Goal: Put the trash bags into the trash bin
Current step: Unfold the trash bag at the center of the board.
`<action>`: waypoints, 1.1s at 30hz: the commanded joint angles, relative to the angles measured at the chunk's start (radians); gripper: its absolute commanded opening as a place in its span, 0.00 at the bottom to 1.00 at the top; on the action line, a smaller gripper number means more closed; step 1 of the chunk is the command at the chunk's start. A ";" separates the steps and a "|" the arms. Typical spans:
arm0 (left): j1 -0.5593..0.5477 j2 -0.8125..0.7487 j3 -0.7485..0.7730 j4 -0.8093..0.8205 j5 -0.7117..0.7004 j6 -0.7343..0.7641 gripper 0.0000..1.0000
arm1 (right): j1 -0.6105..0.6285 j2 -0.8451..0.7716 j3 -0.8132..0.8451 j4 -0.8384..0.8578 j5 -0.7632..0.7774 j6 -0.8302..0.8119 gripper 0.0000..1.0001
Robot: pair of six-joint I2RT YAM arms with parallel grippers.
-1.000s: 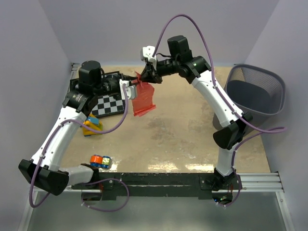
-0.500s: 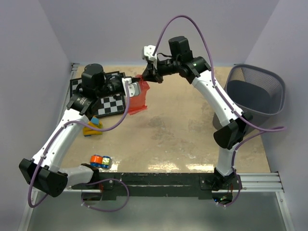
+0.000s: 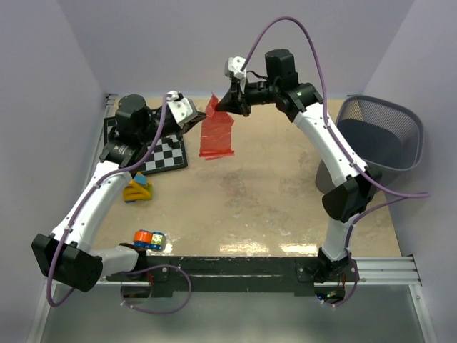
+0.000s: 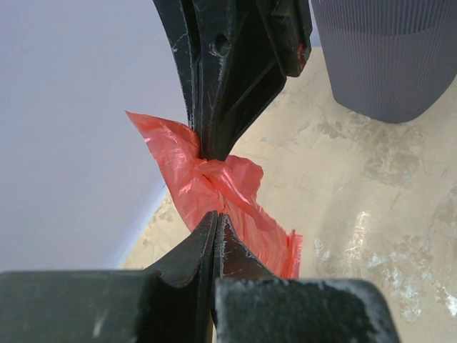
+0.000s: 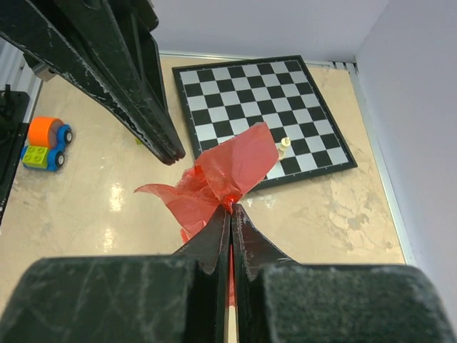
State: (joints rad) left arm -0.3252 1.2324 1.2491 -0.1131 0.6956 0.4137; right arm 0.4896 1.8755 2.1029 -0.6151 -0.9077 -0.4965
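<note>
You have the right end effector [image 5: 230, 209] clamped on top of the trash bag [image 3: 216, 136]; it hangs limp over the table [image 3: 271, 200], back-left (near the chessboard [image 3: 161, 153]). On the left end effector [image 4: 216, 216], fingers are pressed together w/ nothing held. The trash bin [image 3: 413, 136] is far right.

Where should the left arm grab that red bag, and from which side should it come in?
Probably the crumpled flap sticking out beside the right gripper's pinch, coming in from the robot's left. The bag hangs limp from that pinch, and the flap points toward the left gripper, which is shut clear of it and must open first.
</note>
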 commanded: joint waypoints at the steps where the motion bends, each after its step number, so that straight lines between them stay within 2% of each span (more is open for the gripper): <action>1: 0.002 -0.002 0.001 0.098 0.021 -0.099 0.00 | 0.010 -0.042 0.025 0.020 -0.051 0.019 0.00; 4: 0.002 -0.004 0.003 0.170 -0.005 -0.093 0.10 | 0.024 -0.044 0.016 0.003 -0.046 -0.020 0.00; 8: 0.002 0.001 0.019 0.147 0.016 -0.014 0.12 | 0.040 -0.042 0.017 -0.014 -0.040 -0.033 0.00; 12: -0.003 0.021 0.044 0.115 0.094 0.043 0.18 | 0.052 -0.033 0.029 -0.002 -0.036 -0.016 0.00; 16: -0.009 0.041 0.065 0.066 0.098 0.091 0.21 | 0.063 -0.022 0.049 0.002 -0.033 -0.011 0.00; 18: -0.009 0.050 0.069 0.073 0.087 0.103 0.18 | 0.067 -0.019 0.052 0.003 -0.031 -0.010 0.00; 23: -0.009 0.058 0.084 0.061 0.084 0.123 0.02 | 0.069 -0.026 0.045 0.006 -0.008 0.004 0.01; 25: -0.009 0.056 0.088 0.038 0.082 0.140 0.00 | 0.064 -0.032 0.042 0.006 0.021 0.004 0.10; 29: -0.008 0.041 0.088 -0.005 0.065 0.171 0.00 | 0.041 -0.052 0.052 0.015 0.039 0.000 0.35; 31: -0.006 0.038 0.090 -0.026 0.059 0.177 0.00 | 0.041 -0.068 0.057 0.009 0.041 -0.034 0.43; 33: -0.006 0.039 0.099 -0.049 0.074 0.166 0.00 | 0.050 -0.085 0.051 -0.005 0.036 -0.072 0.46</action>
State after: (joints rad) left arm -0.3294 1.2865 1.2991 -0.1215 0.7513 0.5568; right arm 0.5385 1.8740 2.1113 -0.6273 -0.8791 -0.5133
